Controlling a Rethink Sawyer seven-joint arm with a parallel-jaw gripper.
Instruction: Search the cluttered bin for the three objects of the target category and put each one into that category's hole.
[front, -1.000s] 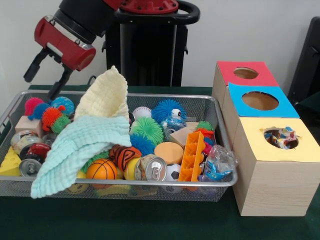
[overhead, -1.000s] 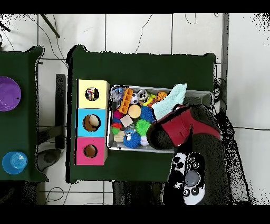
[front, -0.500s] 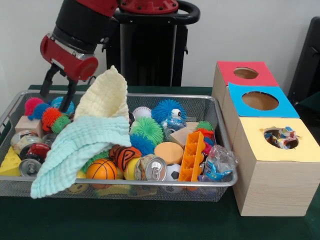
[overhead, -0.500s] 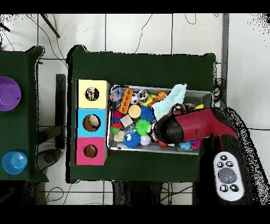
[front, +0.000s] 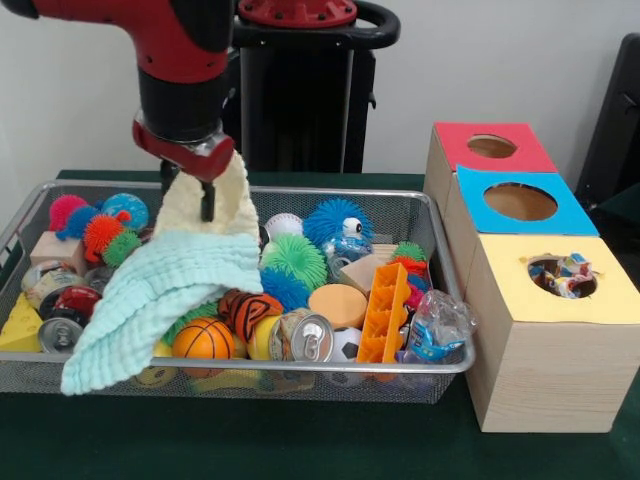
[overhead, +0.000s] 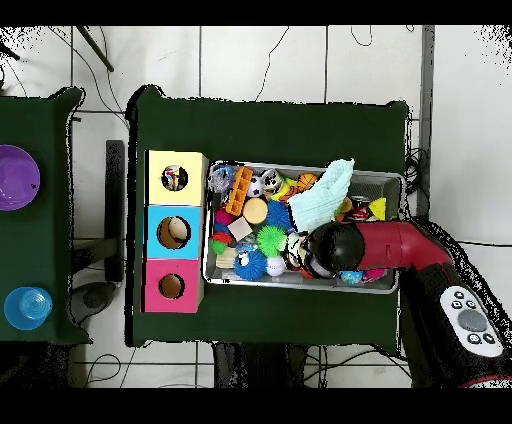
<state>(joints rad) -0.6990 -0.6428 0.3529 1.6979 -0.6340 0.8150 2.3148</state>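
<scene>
- Arm has swung in from the bin's (front: 300, 368) left end, and its wrist now points straight down
- Gripper (front: 188, 195) sits at the peak of the yellow cloth (front: 225, 200), fingers apart, holding nothing
- Reading: still searching, and lifting a cloth looks like the next step
- Yellow box's hole (front: 560, 275) already holds crinkly packets, so these are the likely category
- A similar packet (front: 437, 325) lies in the bin's front corner nearest the boxes, well apart from the gripper
- Mint cloth (front: 165, 290) drapes over the front rim and may drag
- Back wall is close behind the gripper, and there is open room only above
</scene>
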